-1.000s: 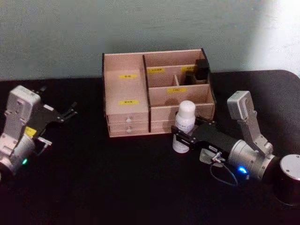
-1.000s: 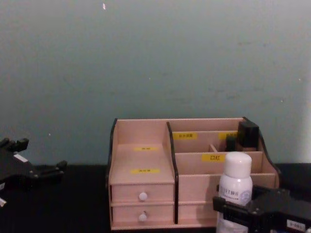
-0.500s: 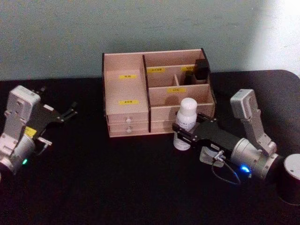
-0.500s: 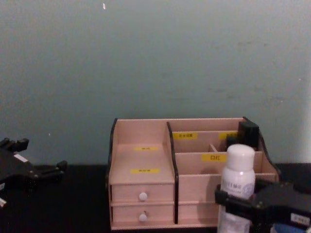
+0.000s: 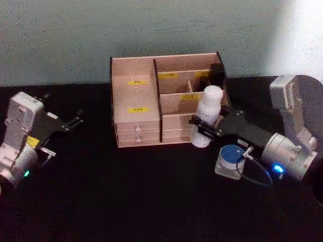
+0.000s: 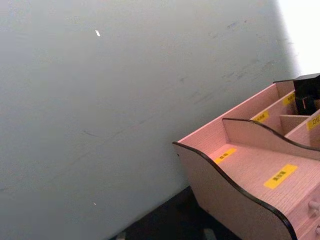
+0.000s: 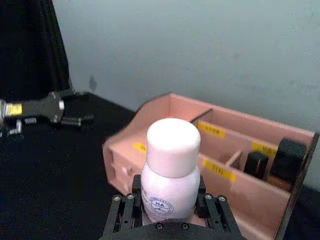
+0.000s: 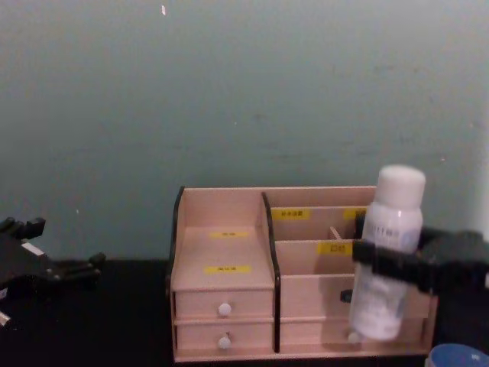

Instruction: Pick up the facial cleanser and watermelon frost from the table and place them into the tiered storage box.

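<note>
My right gripper [image 5: 204, 128] is shut on the facial cleanser [image 5: 209, 113], a white bottle with a white cap, and holds it off the table, slightly tilted, in front of the right half of the tiered storage box [image 5: 136, 96]. The chest view has the bottle [image 8: 386, 252] level with the box's [image 8: 225, 245] middle tiers. A small clear container with a blue lid [image 5: 231, 155], which I take for the watermelon frost, sits on the black table under the right arm. My left gripper [image 5: 73, 122] rests open at the far left.
Two dark items [image 7: 280, 160] stand in the box's back right compartment. The box's left side has a stepped shelf above two white-knobbed drawers [image 8: 224, 309]. A grey-green wall rises close behind the box. Black tabletop [image 5: 126, 191] stretches in front.
The right gripper has lifted the white bottle off the table and carried it almost straight up. The blue-lidded container now shows below the arm. The left arm stayed still.
</note>
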`<state>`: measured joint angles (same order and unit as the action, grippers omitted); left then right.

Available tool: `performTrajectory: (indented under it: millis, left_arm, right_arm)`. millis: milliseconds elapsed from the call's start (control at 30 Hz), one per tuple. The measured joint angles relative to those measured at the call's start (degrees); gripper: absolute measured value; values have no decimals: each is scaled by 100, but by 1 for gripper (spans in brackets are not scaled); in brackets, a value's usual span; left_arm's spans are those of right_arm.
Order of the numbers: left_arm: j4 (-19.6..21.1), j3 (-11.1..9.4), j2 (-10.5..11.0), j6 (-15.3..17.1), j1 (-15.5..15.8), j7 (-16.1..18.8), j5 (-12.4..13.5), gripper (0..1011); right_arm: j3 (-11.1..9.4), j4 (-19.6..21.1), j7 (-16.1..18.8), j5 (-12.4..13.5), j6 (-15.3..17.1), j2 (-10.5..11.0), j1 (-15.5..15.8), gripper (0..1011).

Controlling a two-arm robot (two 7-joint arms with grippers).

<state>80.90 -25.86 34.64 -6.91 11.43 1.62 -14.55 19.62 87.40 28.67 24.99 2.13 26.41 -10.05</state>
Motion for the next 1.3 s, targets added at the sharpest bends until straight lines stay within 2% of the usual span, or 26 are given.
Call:
performTrajectory:
  millis: [233, 433, 733, 1067, 1300]
  left_arm:
    - [0, 0, 0, 0, 0, 0, 0, 1001]
    - [0, 0, 0, 0, 0, 0, 0, 1001]
    - [0, 0, 0, 0, 0, 0, 0, 1001]
    - [0, 0, 0, 0, 0, 0, 0, 1001]
    - [0, 0, 0, 0, 0, 0, 0, 1001]
  right_arm:
    - [-14, 42, -32, 85, -8, 21, -237, 591]
    - [6, -146, -158, 74, -21, -87, -500, 590]
    - [99, -778, -259, 69, -77, -401, -1024, 590]
    - [247, -1434, -353, -253, -275, -690, -1546, 590]
    - [277, -1824, -317, -352, -376, -879, -1813, 590]
